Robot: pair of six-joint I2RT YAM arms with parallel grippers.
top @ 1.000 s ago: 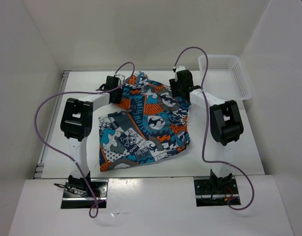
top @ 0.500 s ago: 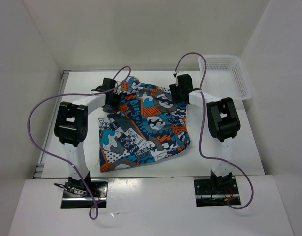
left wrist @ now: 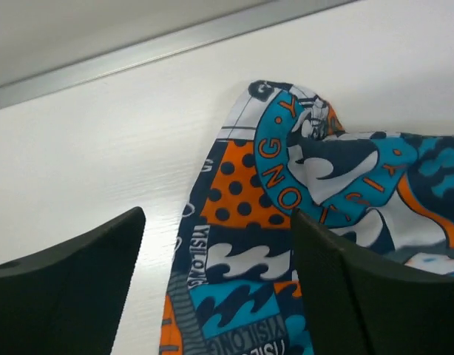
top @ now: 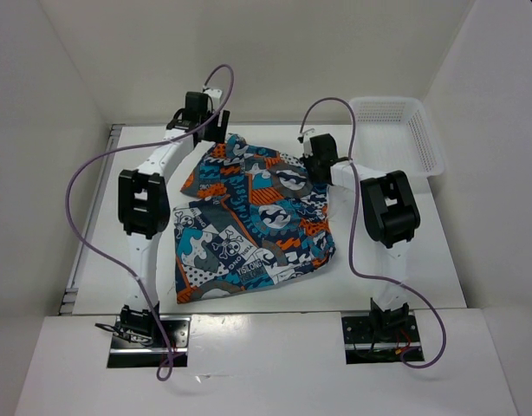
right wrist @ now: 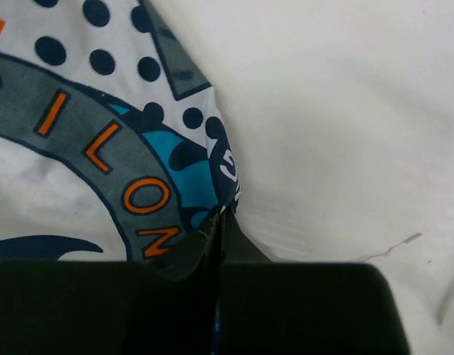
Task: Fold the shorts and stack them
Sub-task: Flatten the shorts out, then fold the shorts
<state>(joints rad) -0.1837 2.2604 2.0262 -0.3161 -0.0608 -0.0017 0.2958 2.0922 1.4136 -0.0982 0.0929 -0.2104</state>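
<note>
left hand [top: 212, 128] sits at the far side of the white tabletop [top: 439, 260], its two dark fingers [left wrist: 72, 288] spread wide with nothing clasped between them. seen from its wrist camera, it hangs just above the far corner of the shorts [top: 257, 221]. that corner is bunched into a small raised fold showing a teal band with orange letters, and bare tabletop lies to its left. whether either finger touches the cloth cannot be told.

right hand [top: 320, 163] is at the far right edge of the shorts, low against the cloth. its wrist camera shows both fingers pressed together, with the edge of the fabric running into the pinch between them. a grey band with orange letters and a white patch with dark blue dots lie to the left of the pinch, and plain tabletop to the right.

the shorts lie in the middle of the tabletop between the two arms, spread out loosely and rumpled, not neatly folded. their patchwork print mixes teal-blue, orange, white and dark grey. the near edge is toward the arm bases and the far corners are by the two hands.

a white mesh basket [top: 426, 147] stands at the far right corner of the tabletop, well apart from the shorts. a purple cable [top: 75, 217] loops beside each arm.
</note>
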